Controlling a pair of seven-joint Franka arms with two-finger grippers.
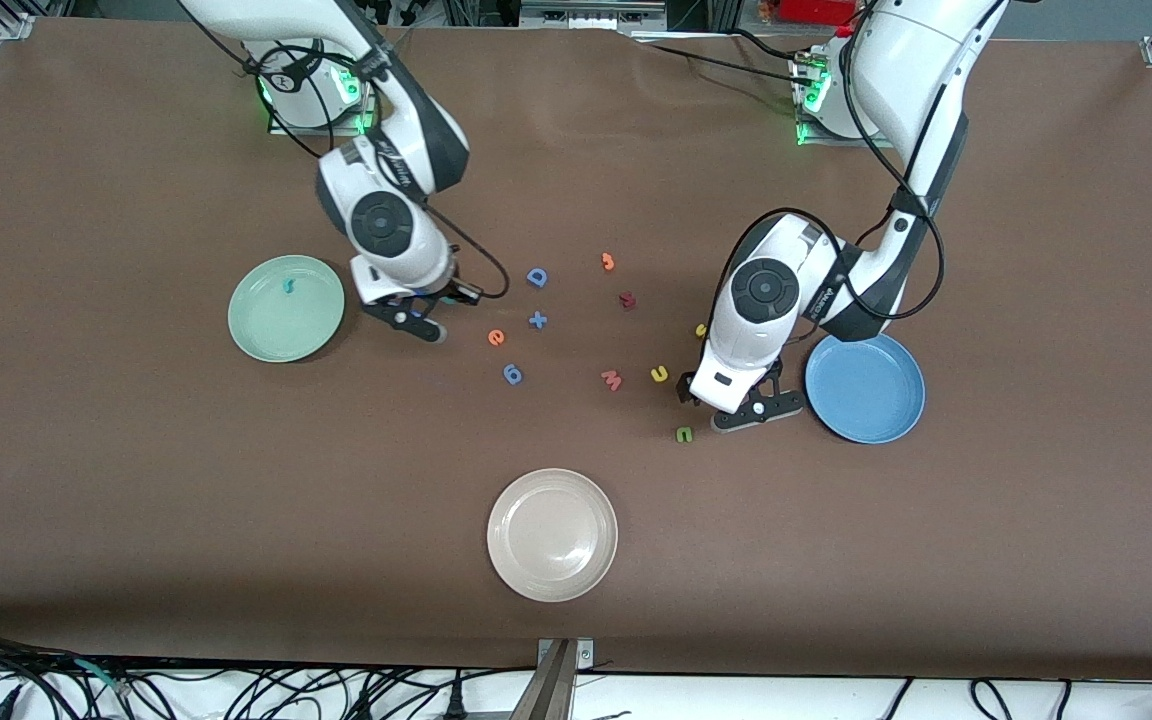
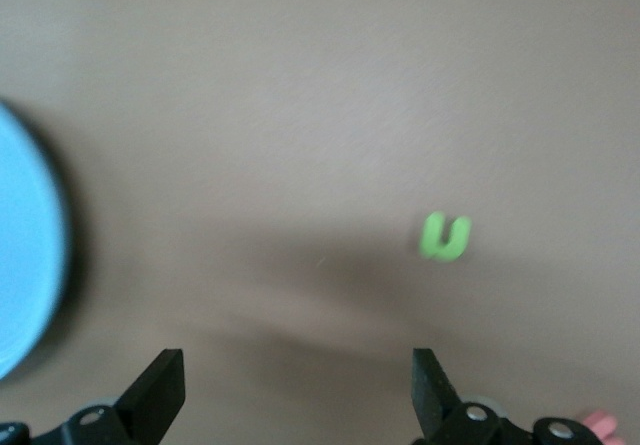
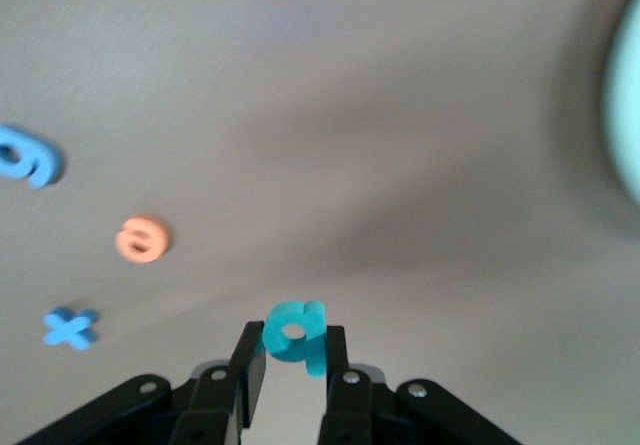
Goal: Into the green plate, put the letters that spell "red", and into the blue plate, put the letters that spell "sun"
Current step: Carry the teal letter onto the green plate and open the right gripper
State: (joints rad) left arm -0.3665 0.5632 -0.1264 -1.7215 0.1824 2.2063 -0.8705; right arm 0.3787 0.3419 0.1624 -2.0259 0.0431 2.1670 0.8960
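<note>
1. Three plates sit on the brown table [image 1: 136, 520]; nearest the front camera is the cream plate [image 1: 552, 534], holding nothing.
2. Farther back, toward the left arm's end, the olive-green letter [image 1: 683, 434] lies on the table, with the left gripper [image 1: 746, 405] just beside it, fingers spread wide and holding nothing.
3. The blue plate [image 1: 865, 388] lies just beside that gripper, toward the left arm's end, with no letters in it.
4. A yellow letter [image 1: 659, 374], a pink letter [image 1: 612, 379] and a blue "6" shape [image 1: 513, 374] lie a little farther back, near the middle.
5. The orange "e" [image 1: 496, 337] and a blue cross [image 1: 537, 320] come next.
6. The right gripper [image 3: 292, 355] is low over the table between the orange "e" and the green plate [image 1: 261, 335], its fingers pinched on the teal "d" [image 3: 295, 333].
7. The green plate holds one small teal letter [image 1: 288, 287].
8. A second yellow piece [image 1: 701, 329] peeks out beside the left arm.
9. Farthest back lie a dark red piece [image 1: 627, 299], a blue "D" [image 1: 536, 277] and another orange piece [image 1: 608, 262].
</note>
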